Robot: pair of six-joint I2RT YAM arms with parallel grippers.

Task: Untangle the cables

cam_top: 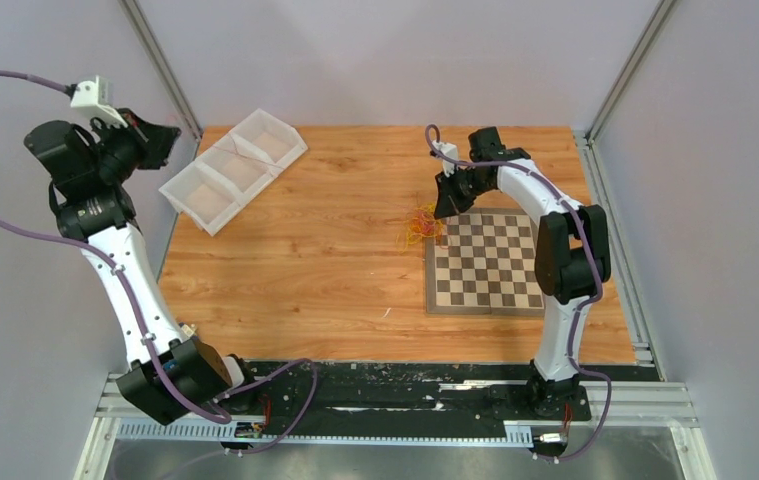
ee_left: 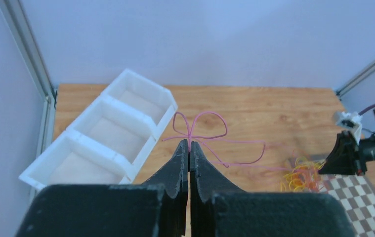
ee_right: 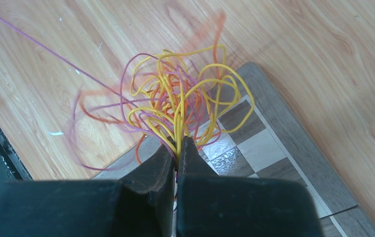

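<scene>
Grey walls enclose your wooden table (cam_top: pixel 335 290). Your left arm is raised by the far left corner, its tool (ee_left: pixel 189 148) clenched on a looped purple strand (ee_left: pixel 200 126), near the white three-compartment tray (cam_top: pixel 183 210). Your right arm bends down, its tool (ee_right: pixel 179 148) pinching the cables (ee_right: pixel 185 98), which are bunched at the far left corner of the chessboard (cam_top: pixel 485 265). The strand trails toward that bunch.

Plain grey walls (cam_top: pixel 395 55) with metal corner rails (cam_top: pixel 161 68) enclose a wooden tabletop (cam_top: pixel 305 270).
</scene>
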